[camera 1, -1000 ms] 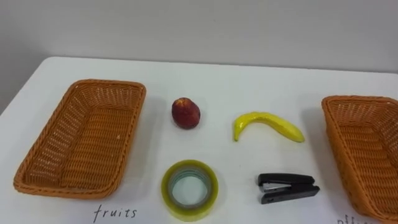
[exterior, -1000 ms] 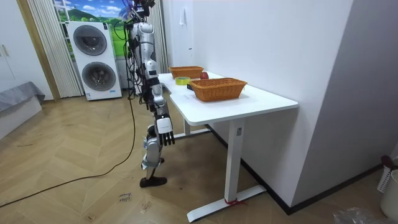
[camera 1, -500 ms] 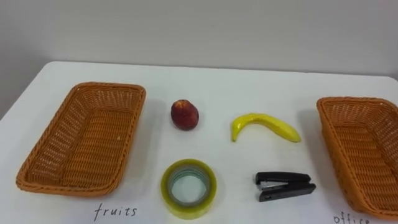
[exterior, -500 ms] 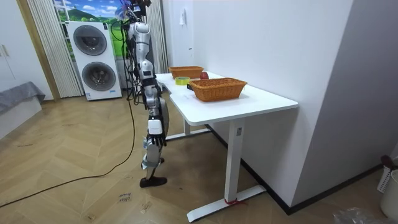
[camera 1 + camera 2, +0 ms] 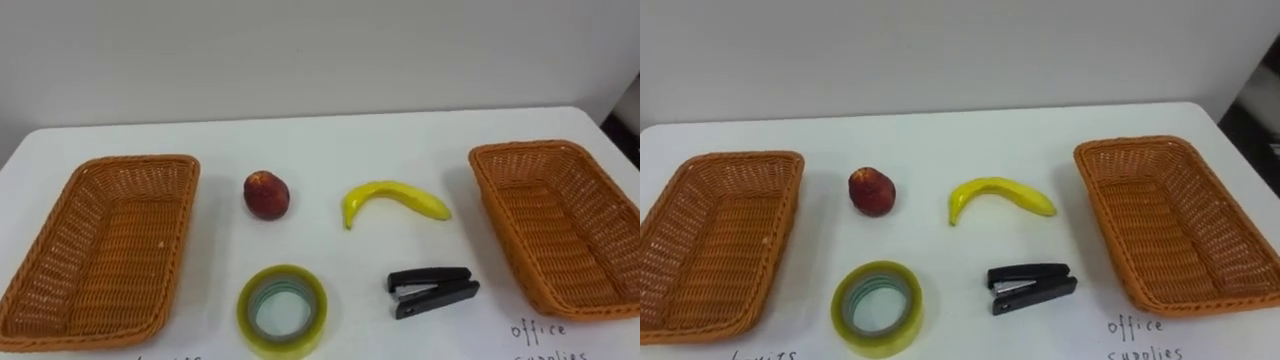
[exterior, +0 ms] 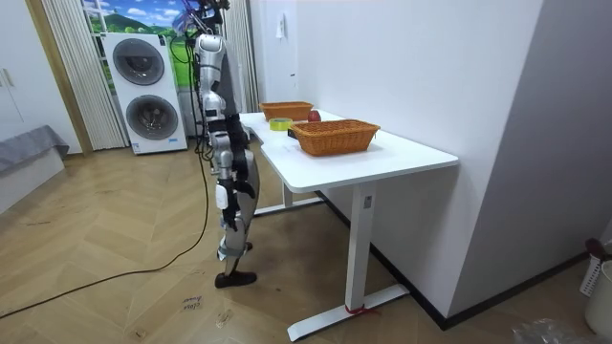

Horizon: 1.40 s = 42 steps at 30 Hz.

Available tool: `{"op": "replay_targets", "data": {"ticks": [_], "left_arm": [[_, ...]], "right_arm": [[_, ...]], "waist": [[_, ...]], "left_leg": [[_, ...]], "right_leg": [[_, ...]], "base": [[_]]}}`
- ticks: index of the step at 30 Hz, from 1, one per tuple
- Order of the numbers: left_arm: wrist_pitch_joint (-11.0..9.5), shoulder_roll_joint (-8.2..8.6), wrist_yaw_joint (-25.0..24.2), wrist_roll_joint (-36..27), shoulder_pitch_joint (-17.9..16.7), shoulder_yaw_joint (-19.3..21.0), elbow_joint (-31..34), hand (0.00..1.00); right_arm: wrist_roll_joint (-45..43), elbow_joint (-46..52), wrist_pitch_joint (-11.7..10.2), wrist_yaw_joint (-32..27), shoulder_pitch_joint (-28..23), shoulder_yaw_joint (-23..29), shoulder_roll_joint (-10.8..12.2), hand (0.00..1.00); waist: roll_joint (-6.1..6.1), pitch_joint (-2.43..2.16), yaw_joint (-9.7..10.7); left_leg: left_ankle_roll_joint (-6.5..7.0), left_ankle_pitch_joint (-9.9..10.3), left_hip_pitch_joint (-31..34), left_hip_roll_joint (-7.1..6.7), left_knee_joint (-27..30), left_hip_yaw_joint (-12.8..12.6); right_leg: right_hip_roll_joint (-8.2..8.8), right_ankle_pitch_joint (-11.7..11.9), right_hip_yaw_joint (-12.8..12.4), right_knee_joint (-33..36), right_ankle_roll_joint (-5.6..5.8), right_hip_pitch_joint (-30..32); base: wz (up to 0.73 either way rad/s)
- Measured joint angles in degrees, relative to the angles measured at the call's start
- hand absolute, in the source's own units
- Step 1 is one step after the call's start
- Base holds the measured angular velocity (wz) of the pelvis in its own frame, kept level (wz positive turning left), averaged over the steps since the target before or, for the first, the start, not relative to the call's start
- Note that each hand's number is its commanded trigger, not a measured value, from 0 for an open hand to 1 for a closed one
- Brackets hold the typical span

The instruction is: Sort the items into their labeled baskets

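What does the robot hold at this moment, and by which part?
Nothing: the red fruit, banana, tape roll and stapler all lie on the table; the right hand hangs low by its side.

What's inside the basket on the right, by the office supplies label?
Nothing: the right basket's woven floor and inner walls show bare in the right eye view, with nothing covering them. The stapler and tape roll lie outside it on the table.

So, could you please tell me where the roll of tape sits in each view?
Left eye view: roll of tape at the bottom, left of centre, below the red fruit.
Right eye view: tape bottom left, below the red fruit.
Room view: tape just toward the room view's left of the red fruit.
Shared landmark: the red fruit.
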<state>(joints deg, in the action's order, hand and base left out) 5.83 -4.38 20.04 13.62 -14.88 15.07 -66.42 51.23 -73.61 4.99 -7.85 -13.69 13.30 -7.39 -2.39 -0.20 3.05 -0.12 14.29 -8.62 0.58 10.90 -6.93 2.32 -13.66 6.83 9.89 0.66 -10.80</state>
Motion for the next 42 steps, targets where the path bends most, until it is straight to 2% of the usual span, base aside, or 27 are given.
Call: {"op": "replay_targets", "data": {"ticks": [3,6,8,12,14,20,25,28,30,32,42], "left_arm": [[-0.34,-0.49,0.8,-2.03,-0.43,0.51,0.28,0.0],[-0.96,-1.54,0.77,-4.43,-1.53,0.51,1.38,0.0],[-1.77,-2.51,0.77,-5.17,-2.14,0.43,2.55,0.0],[-3.44,-2.77,0.78,-5.21,-2.33,0.5,3.99,0.0],[-3.83,-2.71,0.77,-5.5,-2.49,0.55,4.01,0.0],[-3.82,-2.84,0.79,-5.2,-2.61,0.3,4.56,0.0],[-3.8,-2.81,0.77,-5.11,-2.94,-0.37,5.19,0.0],[-3.81,-2.83,0.75,-5.02,-2.94,-0.71,5.23,0.0],[-3.83,-2.83,0.64,-5.03,-2.92,-0.76,5.25,0.0],[-3.85,-2.96,0.64,-5.04,-3.03,-0.72,5.26,0.0],[-3.85,-3.09,0.78,-4.53,-3.46,-0.78,4.88,0.0]], "right_arm": [[1.21,1.77,-0.02,-3.68,0.67,5.12,-0.11,0.0],[4.8,7.63,-0.33,-7.98,0.88,10.01,-0.16,0.0],[6.11,11.18,-2.16,-10.92,1.3,12.73,-0.22,0.0],[8.22,18.99,-3.91,-15.71,0.79,14.58,-0.21,0.0],[7.34,24.78,-5.46,-19.66,0.64,15.86,-0.22,0.0],[-2.62,38.65,-8.06,-29.63,0.71,16.8,-0.24,0.0],[-7.77,50.97,-8.82,-40.72,0.66,17.27,-0.24,0.0],[-15.02,57.95,-9.46,-45.12,0.69,17.31,-0.3,0.0],[-17.28,62.73,-10.21,-46.34,0.8,17.3,-0.5,0.0],[-18.06,66.85,-11.37,-47.67,1.04,17.31,-1.74,0.0],[-25.36,81.73,-11.66,-50.91,1.29,17.3,-3.51,0.0]], "waist": [[-0.36,-0.03,0.01],[-0.63,0.03,1.51],[-0.83,0.05,2.29],[-0.78,0.06,2.38],[-0.71,0.07,2.13],[-0.67,0.08,2.46],[-0.33,0.12,1.87],[-0.39,0.17,1.93],[-0.53,0.17,1.93],[-0.65,0.2,1.54],[-1.2,0.1,1.36]], "left_leg": [[0.0,0.0,-0.07,0.22,-0.22,-1.24],[0.01,0.0,-0.05,0.29,-0.22,-2.0],[0.01,0.0,-0.06,0.31,-0.24,-2.28],[0.01,0.0,-0.4,0.4,-0.52,-2.52],[0.0,0.0,-0.8,0.45,-1.13,-2.6],[0.0,0.0,-0.06,0.37,-1.17,-2.32],[0.03,-0.07,0.93,0.3,-1.19,-2.49],[0.0,-0.1,1.13,0.33,-1.23,-2.44],[0.0,-0.1,1.07,0.35,-1.22,-2.52],[0.0,-0.1,1.09,0.34,-1.21,-2.47],[0.0,-0.13,1.93,0.33,-1.16,-2.3]], "right_leg": [[-0.19,0.03,-1.56,0.46,0.0,1.13],[-0.22,0.05,-2.07,0.93,0.01,1.8],[-0.25,0.07,-2.33,0.9,0.03,1.75],[-0.42,0.15,-3.0,0.91,0.08,1.74],[-0.58,0.15,-3.57,1.02,0.07,1.79],[-0.58,0.17,-3.36,0.8,0.05,2.3],[-0.55,0.18,-3.58,0.95,0.05,3.59],[-0.59,0.18,-3.46,0.9,0.06,3.86],[-0.59,0.18,-3.41,0.84,0.06,4.01],[-0.56,0.19,-3.42,0.87,0.06,4.06],[-0.53,0.2,-2.93,0.98,0.06,4.8]], "base": [[-0.25],[-0.13],[-0.06],[-0.07],[-0.12],[0.0],[-0.03],[0.0],[0.0],[0.0],[0.0]]}}
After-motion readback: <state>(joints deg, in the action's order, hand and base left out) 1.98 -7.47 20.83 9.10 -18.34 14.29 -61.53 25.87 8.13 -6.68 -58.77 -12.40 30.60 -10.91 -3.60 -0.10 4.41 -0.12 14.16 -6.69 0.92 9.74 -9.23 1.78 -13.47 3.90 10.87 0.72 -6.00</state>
